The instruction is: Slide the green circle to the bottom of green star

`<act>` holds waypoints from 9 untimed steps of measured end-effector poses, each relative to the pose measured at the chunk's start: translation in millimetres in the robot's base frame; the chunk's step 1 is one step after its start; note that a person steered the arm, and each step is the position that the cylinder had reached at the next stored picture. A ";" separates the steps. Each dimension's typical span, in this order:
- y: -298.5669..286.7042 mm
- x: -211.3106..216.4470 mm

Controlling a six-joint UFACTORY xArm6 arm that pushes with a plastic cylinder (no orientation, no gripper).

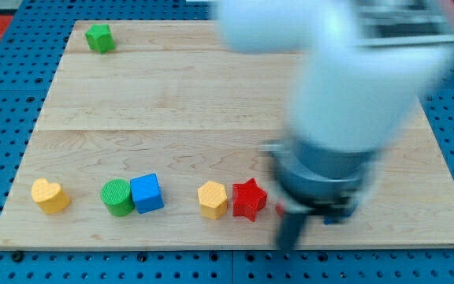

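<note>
Bench [211,95] of pale wood, lying on a blue pegboard [6,102]. Green star [99,37] sits alone near the view's top left corner. Green circle [117,197] is well apart from it, down in the bottom row, touching the blue cube [147,193] on its right side. Yellow heart [50,196] lies further toward the view's left, apart from the circle. Yellow hexagon [213,199] and red star [249,199] sit side by side, touching or nearly so, toward the view's middle.

Arm [345,87] fills the view's right, large, white and blurred. No claw on this rig: only a dark rod, nothing to open and nothing held. My tip [288,243] appears as a dark smear near the bench's bottom edge, just right of the red star; contact with it cannot be told. A small red shape [280,209] peeks out beside the rod, form unclear.
</note>
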State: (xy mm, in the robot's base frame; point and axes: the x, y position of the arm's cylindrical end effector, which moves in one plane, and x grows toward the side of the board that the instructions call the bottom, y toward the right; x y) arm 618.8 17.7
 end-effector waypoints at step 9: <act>-239.9 -205.9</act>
State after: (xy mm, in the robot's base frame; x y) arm 412.9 -222.1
